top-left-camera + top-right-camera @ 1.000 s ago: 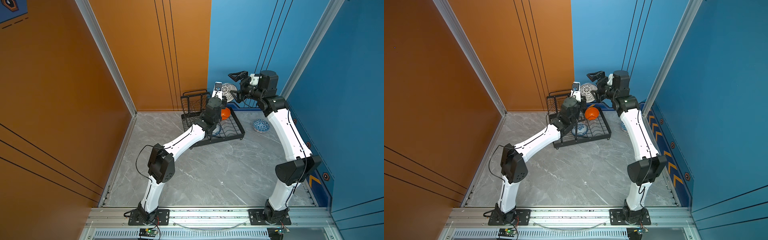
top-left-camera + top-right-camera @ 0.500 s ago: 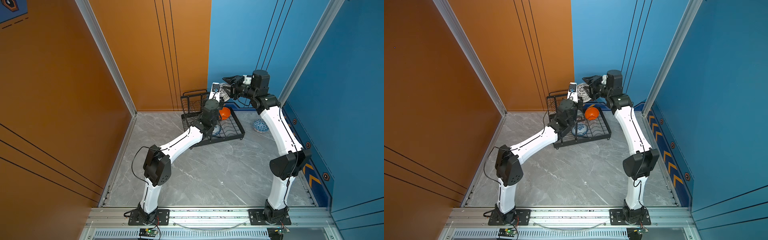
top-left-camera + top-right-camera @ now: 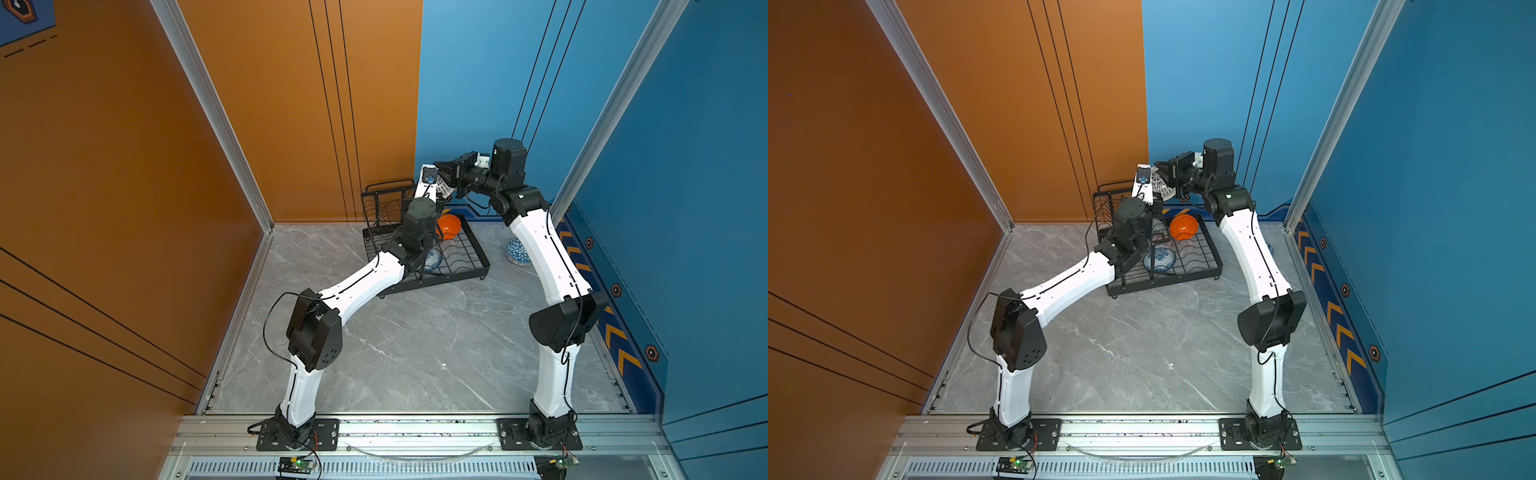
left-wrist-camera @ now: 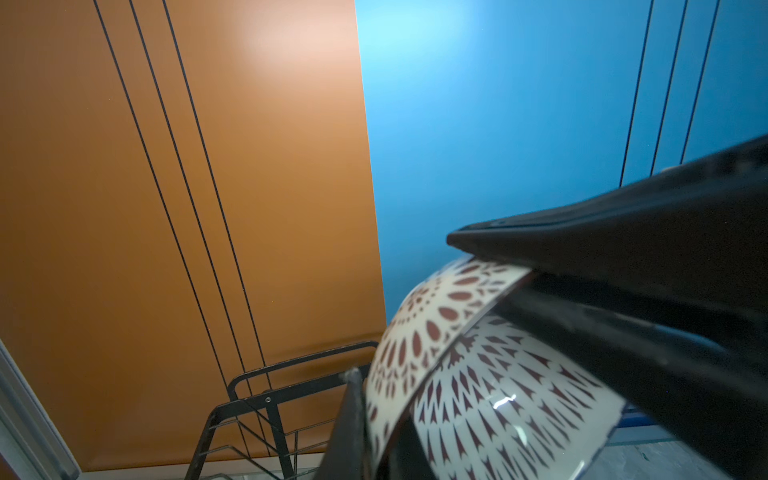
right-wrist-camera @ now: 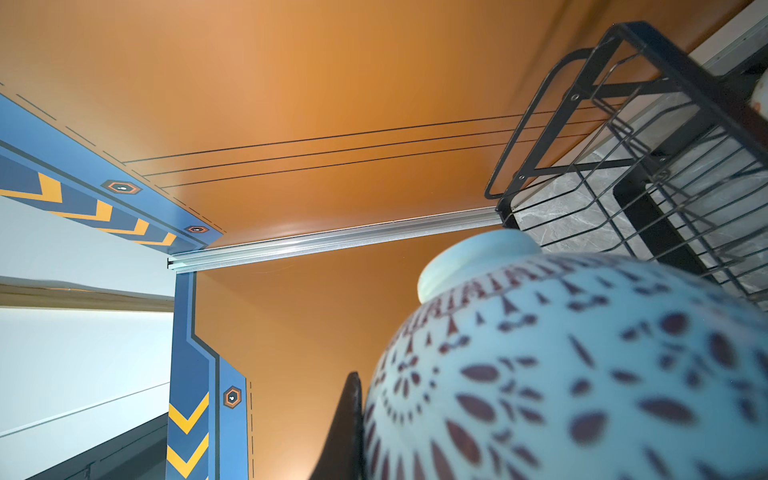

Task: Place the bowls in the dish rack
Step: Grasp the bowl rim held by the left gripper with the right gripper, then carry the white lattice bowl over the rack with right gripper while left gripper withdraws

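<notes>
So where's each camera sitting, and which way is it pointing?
Top views: high behind the bases, looking down on rack, left arm and right arm.
Left wrist: looks up past lattice bowl at walls; left finger, right fingers show.
Right wrist: looks over bowl toward rack; own finger shows.
Shared: both wrist views catch bowl and rack.

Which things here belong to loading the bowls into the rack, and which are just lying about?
Part of the job: dish rack; orange bowl and blue floral bowl, both in it; blue triangle-pattern bowl, on the marble table beside it; white patterned bowl, held in the air.
Just there: the table itself, wall panels, front rail.
</notes>
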